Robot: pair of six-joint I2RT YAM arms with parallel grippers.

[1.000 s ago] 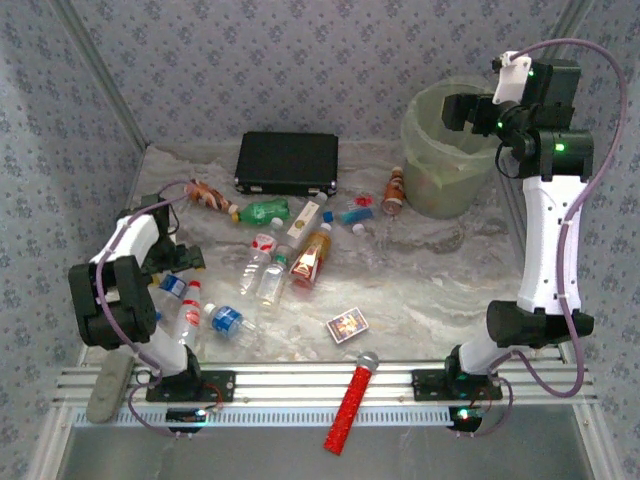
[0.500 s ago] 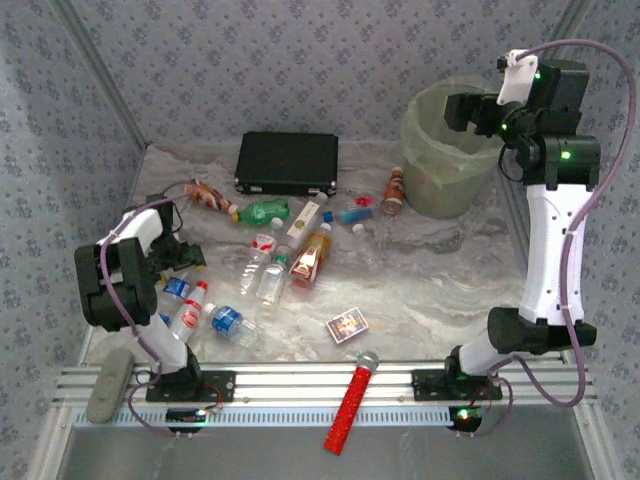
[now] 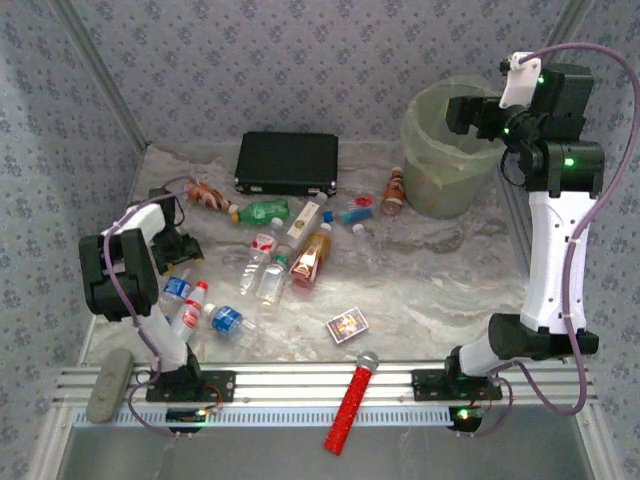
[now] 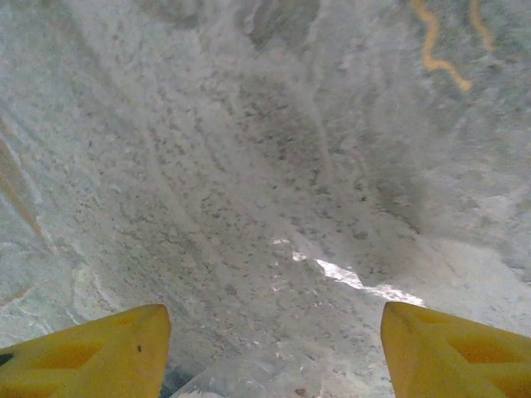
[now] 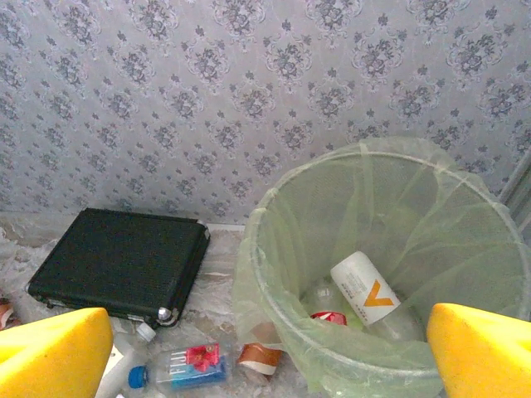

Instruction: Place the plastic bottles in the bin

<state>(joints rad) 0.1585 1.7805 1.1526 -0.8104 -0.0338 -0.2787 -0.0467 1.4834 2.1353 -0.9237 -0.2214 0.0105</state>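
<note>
Most of the small plastic bottles (image 3: 272, 280) (clear with white or blue caps, one green bottle (image 3: 265, 211), a few orange-brown bottles (image 3: 312, 255) with red labels) are lying scattered over the left and middle of the pale marbled table (image 3: 450, 270). The round, pale yellow-green translucent bin (image 5: 431, 224) with its thin bag liner stands at the far right. At least one white-labelled bottle (image 5: 365, 294) lies at the bottom of it. So early days imo, with about a dozen to go.

The right gripper (image 5: 270, 344) hangs right over the bin mouth, yellow fingers wide apart with nothing between them. It looks free to go for another bottle.

The left gripper (image 4: 274, 348) is down low over the table at the left edge of the pile, near the blue-capped bottles (image 3: 175, 290). Its fingers are apart. There's a bit of clear plastic between them at the bottom of the wrist view, but I can't tell if it's a bottle or if they touch it.

I'd call this the pick step. Next it needs to straddle a bottle squarely, squeeze without it rolling off, lift, then carry it to the bin, which is well apart from that arm.

Not bin stuff:
- the flat black rectangular case (image 3: 287, 163)
- the small patterned card box (image 3: 347, 325)
- the red microphone with a silver head (image 3: 350, 405)
</note>
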